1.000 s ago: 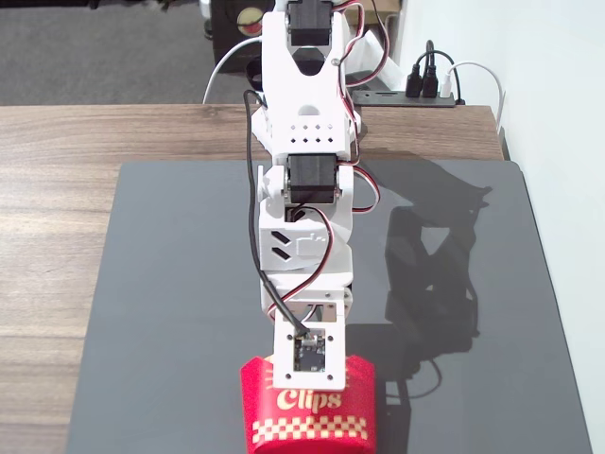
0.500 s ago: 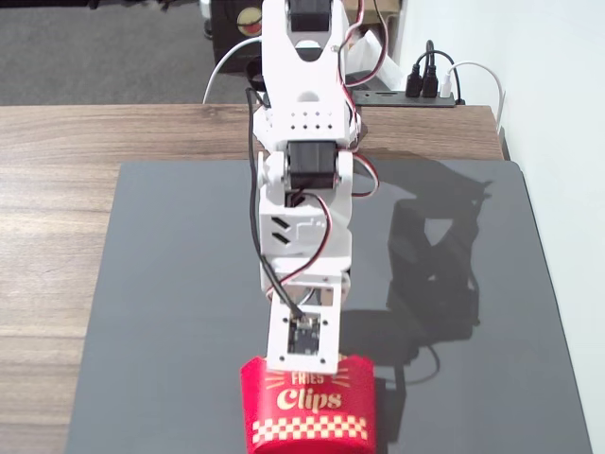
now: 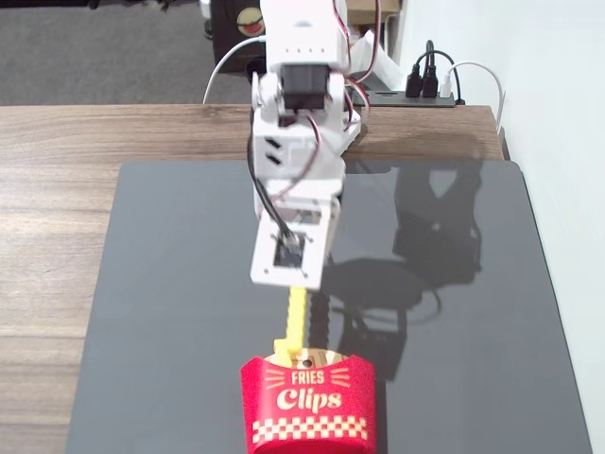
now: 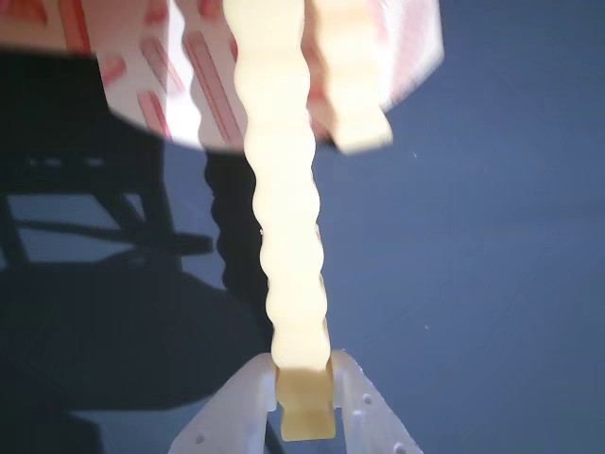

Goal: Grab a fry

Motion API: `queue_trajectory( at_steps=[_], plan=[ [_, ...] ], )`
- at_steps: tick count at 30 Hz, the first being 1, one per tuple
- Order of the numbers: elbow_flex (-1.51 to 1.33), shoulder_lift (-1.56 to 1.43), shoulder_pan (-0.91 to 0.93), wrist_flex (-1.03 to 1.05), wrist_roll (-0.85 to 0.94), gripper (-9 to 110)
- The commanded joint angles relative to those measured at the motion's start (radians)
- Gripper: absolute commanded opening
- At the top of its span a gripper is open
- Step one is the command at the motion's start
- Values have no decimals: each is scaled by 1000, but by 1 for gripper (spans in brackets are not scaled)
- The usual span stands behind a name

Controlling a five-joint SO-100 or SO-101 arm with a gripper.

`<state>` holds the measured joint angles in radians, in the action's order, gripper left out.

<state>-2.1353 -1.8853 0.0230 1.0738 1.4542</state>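
A yellow fry sticks up out of the red "FRIES Clips" carton at the near edge of the dark mat. My white gripper comes down from above the carton and is shut on the fry's upper end. In the wrist view the wavy-edged fry runs from my gripper up toward the carton, and the white fingers press on both its sides. A second, shorter fry shows at the carton's mouth.
The dark mat lies on a wooden table. The arm's base and cables stand at the table's far edge. A power strip lies at the back right.
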Motion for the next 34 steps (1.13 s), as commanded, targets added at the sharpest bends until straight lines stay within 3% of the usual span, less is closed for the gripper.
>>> queue_trajectory(
  at_steps=[1, 8, 16, 24, 34],
  plan=[
    [-80, -156, 11, 28, 2, 1],
    [-120, -365, 14, 213, 5, 1],
    [43, -451, -2, 440, 31, 1],
    [232, -347, -5, 520, 46, 1],
    [244, -310, -5, 503, 61, 1]
  ],
)
